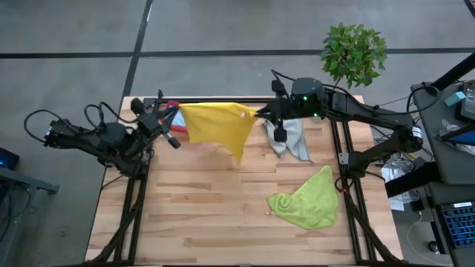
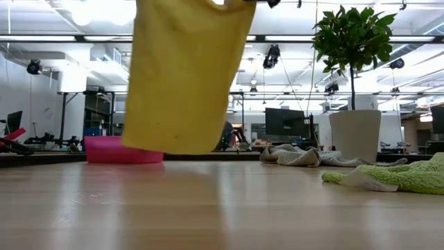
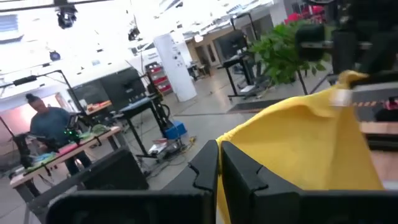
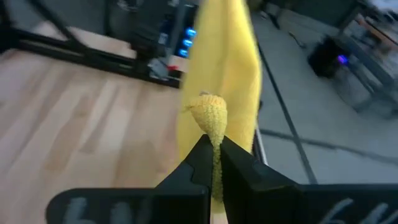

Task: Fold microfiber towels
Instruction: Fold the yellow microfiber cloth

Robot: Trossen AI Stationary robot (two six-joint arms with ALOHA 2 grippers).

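You have the yellow towel (image 1: 215,126) stretched in the air between both arms over the far half of the table (image 1: 200,215). Your left gripper (image 1: 173,117) is clamped on the towel's left corner, and your right gripper (image 1: 261,113) is pinched shut on its right corner; in the right wrist view the fingers (image 4: 198,163) squeeze a bunched nub of yellow cloth (image 4: 211,118) between them. In the left wrist view the yellow cloth (image 3: 311,149) runs from just beside your own left fingers (image 3: 239,168) across to the other arm. The cloth hangs down from that top edge, with one lower corner drooping toward the middle of the table; from the low view it hangs (image 2: 187,76) clear of the wood. A grey towel (image 1: 293,139) lies crumpled just below your right gripper, toward the far right. A lime green towel (image 1: 308,200) lies rumpled on the near right part of the table, well apart from the yellow one. A pink-red bin (image 2: 121,149) sits at the far left edge, mostly hidden behind the raised yellow towel from above. A potted plant (image 1: 354,50) stands beyond the far right corner.
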